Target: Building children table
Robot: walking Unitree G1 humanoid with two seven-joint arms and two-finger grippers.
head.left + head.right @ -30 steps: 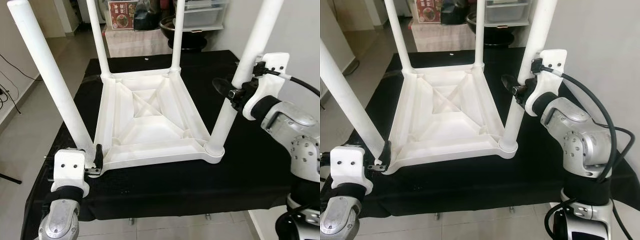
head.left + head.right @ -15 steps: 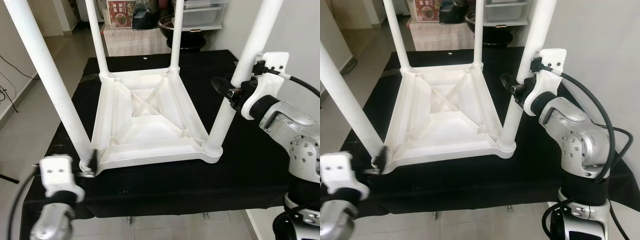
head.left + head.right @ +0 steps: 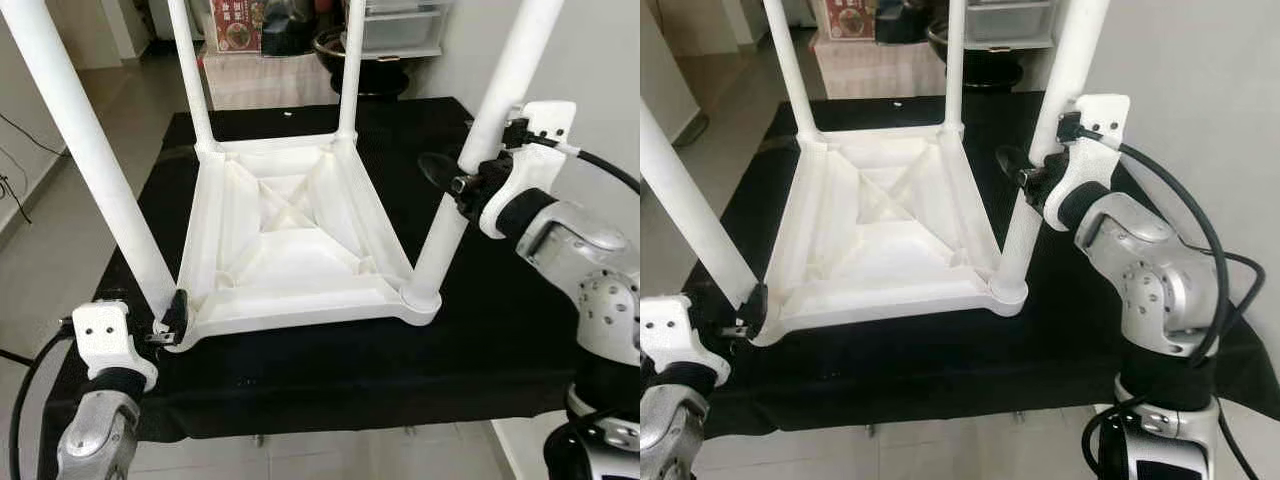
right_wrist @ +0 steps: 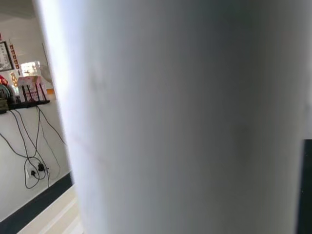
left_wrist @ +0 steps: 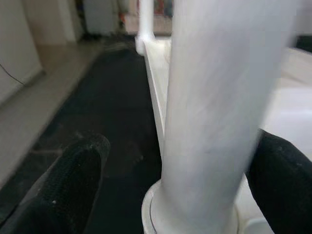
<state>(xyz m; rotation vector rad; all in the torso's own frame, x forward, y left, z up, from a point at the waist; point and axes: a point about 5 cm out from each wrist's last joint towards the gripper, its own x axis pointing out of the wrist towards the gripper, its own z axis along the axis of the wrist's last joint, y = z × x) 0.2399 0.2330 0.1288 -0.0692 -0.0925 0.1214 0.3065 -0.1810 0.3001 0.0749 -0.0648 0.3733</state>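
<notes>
White upturned table (image 3: 290, 240), four legs up; left gripper (image 3: 172, 322) straddles one leg loosely, right gripper (image 3: 452, 183) clasps another.

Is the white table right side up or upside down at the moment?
Upside down. The white table lies top-down on the black cloth, ribbed underside showing, and its four legs point upward.

Both head eyes look forward and down over the upturned white table (image 3: 290, 240) on its black cloth (image 3: 480, 330) (sharing nearly everything). Each wrist camera sits very close against a table leg (image 5: 219, 112).
</notes>
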